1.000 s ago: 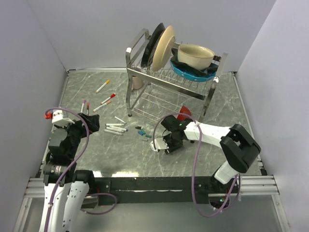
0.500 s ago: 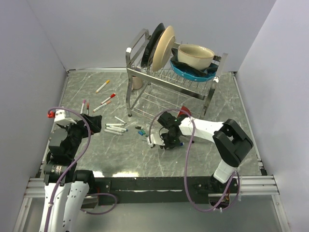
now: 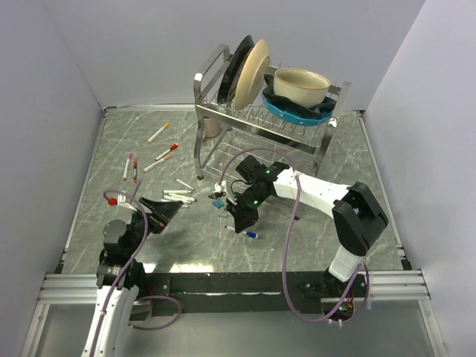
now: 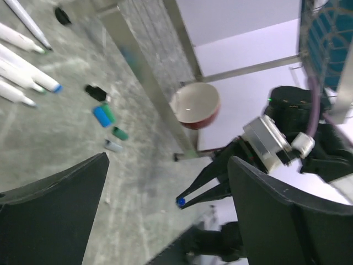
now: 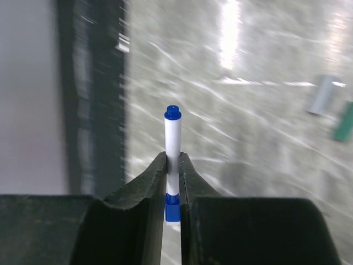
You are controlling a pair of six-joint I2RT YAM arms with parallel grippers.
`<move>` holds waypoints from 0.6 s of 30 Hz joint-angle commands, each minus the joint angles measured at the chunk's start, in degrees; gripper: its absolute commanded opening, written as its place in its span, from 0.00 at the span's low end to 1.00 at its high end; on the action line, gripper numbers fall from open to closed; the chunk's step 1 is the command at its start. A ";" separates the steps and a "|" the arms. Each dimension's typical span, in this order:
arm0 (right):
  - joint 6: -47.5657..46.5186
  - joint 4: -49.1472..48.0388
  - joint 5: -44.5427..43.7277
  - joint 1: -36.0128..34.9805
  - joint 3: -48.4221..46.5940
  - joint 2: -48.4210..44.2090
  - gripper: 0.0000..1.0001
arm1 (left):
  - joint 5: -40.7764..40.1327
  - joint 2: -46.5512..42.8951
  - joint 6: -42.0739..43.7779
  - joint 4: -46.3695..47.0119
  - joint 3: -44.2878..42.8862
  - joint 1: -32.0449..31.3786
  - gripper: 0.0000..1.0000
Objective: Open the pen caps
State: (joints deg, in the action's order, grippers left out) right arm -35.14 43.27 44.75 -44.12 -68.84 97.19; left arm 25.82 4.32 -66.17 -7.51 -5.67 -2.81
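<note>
Pinches a blue-ended white pen in the right gripper, with the left gripper spread wide and empty, facing loose pen caps on the table.

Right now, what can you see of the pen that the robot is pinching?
It is a thin white pen, plastic by the look, with a small blue knob on its far end and a blue piece at its near end; which is the cap I cannot tell. The right arm's dark fingers pinch it from both sides near that end, so the far part sticks straight out past their tips. Nothing else touches it that I can see.
</note>
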 commanded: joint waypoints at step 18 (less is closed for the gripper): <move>24.41 -10.92 12.20 0.88 -0.33 4.33 0.00 | -34.51 27.02 -16.44 14.63 -2.67 -37.96 0.76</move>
State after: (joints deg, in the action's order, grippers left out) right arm -14.57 36.05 57.82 -43.59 -69.32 101.19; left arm 6.39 23.88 -79.68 3.18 -3.60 -33.43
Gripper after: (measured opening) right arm 0.171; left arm 0.799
